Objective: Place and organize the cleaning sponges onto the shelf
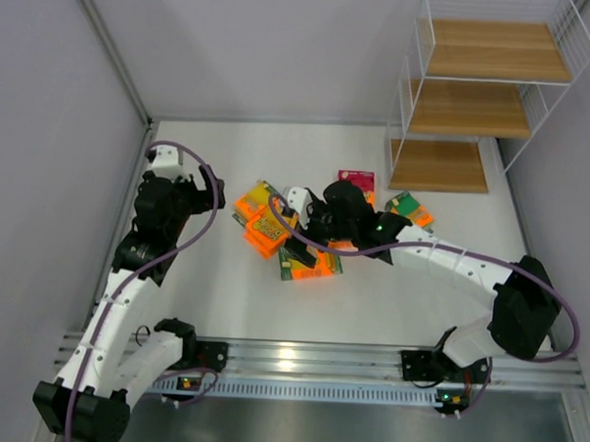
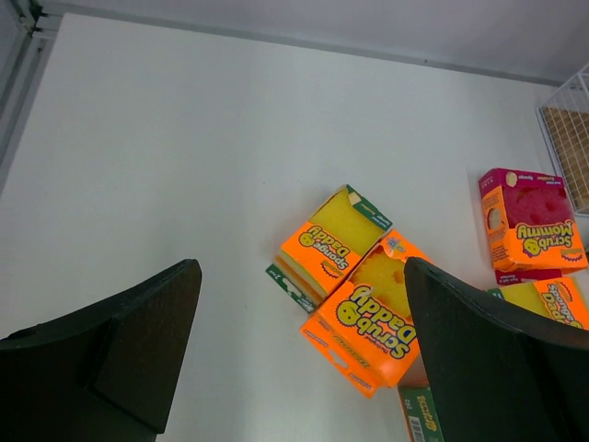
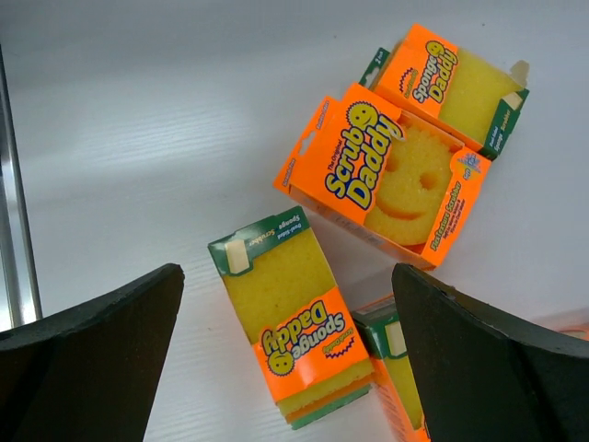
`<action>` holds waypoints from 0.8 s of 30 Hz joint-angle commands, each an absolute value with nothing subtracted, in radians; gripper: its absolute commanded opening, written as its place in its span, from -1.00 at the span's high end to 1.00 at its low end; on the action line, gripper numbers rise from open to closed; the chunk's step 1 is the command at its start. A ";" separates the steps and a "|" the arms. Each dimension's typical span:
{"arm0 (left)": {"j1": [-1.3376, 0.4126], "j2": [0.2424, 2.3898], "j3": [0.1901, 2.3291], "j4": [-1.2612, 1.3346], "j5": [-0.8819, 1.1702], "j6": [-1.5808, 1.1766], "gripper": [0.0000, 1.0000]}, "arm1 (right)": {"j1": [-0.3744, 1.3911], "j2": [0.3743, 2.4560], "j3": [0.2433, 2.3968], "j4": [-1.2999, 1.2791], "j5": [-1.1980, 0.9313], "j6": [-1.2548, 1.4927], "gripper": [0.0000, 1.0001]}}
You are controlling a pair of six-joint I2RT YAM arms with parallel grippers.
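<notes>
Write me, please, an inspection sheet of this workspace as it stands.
Surface: white table, with the packs in a loose heap near its middle.
Job's things: sponge packs all on the table, some overlapping; a green-and-orange pack lies nearest the shelf, whose three boards carry nothing.
Clutter: nothing seen.
Grippers: left gripper open, empty, to the left of the heap; right gripper open, empty, over the heap.
Cables: purple cables loop along both arms.
Surroundings: grey walls on three sides; metal rail at the near edge.
</notes>
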State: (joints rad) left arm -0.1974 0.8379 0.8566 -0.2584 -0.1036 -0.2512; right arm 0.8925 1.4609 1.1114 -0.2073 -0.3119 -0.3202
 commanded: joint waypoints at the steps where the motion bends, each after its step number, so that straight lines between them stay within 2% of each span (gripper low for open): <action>1: -0.196 0.813 0.862 -0.264 -0.178 -0.236 -0.96 | 0.873 1.463 1.127 -0.126 -0.383 -0.384 -0.99; 7: -0.196 0.776 0.844 -0.268 -0.178 -0.247 -0.97 | 0.859 1.554 1.209 -0.195 -0.483 -0.396 -0.99; 11: -0.196 0.781 0.845 -0.268 -0.164 -0.242 -0.96 | 0.859 1.638 1.255 -0.274 -0.469 -0.490 -0.99; 14: -0.196 0.793 0.845 -0.268 -0.152 -0.236 -0.97 | 0.851 1.654 1.244 -0.293 -0.482 -0.572 -0.99; 24: -0.196 0.805 0.844 -0.268 -0.164 -0.221 -0.97 | 0.821 1.683 1.249 -0.361 -0.485 -0.580 -0.99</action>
State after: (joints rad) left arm -0.1974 0.7967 0.8486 -0.2832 -0.1555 -0.2398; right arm 0.8280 1.6997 1.2259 -0.3607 -0.4648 -0.5453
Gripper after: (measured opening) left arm 0.983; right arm 0.993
